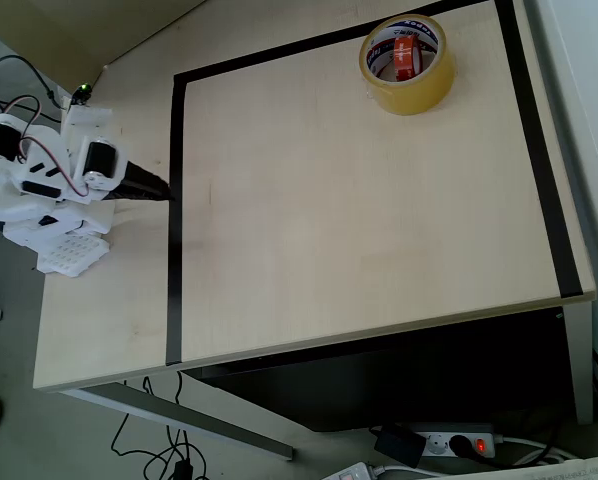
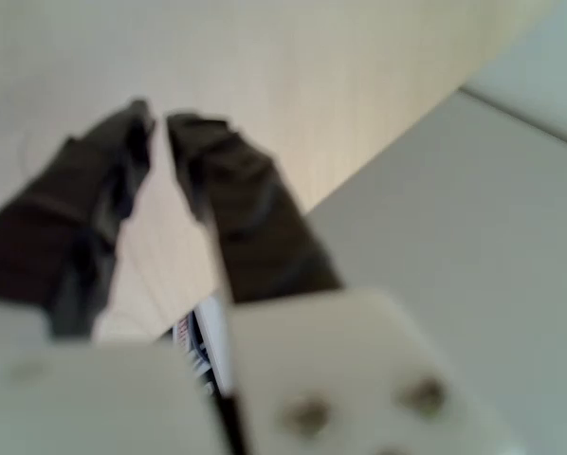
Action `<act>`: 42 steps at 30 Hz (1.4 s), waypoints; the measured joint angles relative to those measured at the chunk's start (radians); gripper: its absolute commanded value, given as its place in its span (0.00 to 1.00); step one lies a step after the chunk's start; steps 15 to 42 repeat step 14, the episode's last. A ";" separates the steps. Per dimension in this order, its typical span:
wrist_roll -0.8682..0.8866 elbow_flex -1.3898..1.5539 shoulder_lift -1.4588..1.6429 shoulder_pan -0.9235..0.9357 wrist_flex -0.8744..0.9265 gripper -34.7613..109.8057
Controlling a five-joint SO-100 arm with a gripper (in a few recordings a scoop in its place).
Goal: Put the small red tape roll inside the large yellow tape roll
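**Red roll sits inside yellow roll, arm parked at the far side**

Landmark: the yellow roll [image 1: 407,64], standing on its flat side in the overhead view, at the upper right corner of the black tape outline [image 1: 175,210] on the surface [image 1: 359,220].

- Red roll [image 1: 406,56]: inside the yellow roll's core, showing through the top opening. Looks tilted against the white printed inner wall, but too small to tell for sure. Only part of it is visible.
- Yellow roll touches nothing else. Just inside the outline's top and right strips.
- Arm [image 1: 49,180]: white, well apart from the yellow roll, at the opposite (left) edge of the surface in the overhead view, outside the outline's left strip.
- Tool [image 1: 159,190]: dark, pointing toward the yellow roll's side of the surface, tip at the left strip. Holds nothing.
- Wrist view: blurred. Tool [image 2: 158,123] has its two dark fingers [image 2: 236,209] fully closed, nothing between them. Light wood surface behind them, grey floor [image 2: 473,237] on the right past the edge.
- Under the front edge of the surface, well below the yellow roll in the overhead view: power strip [image 1: 454,442] with a red light on, cables [image 1: 149,450] on the floor.
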 measured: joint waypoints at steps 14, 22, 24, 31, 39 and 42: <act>0.012 0.052 0.020 -0.138 -0.017 0.24; 0.012 0.052 0.020 -0.138 -0.017 0.24; 0.012 0.052 0.020 -0.138 -0.017 0.24; 0.012 0.052 0.020 -0.138 -0.017 0.24; 0.012 0.052 0.020 -0.138 -0.017 0.24; 0.012 0.052 0.020 -0.138 -0.017 0.24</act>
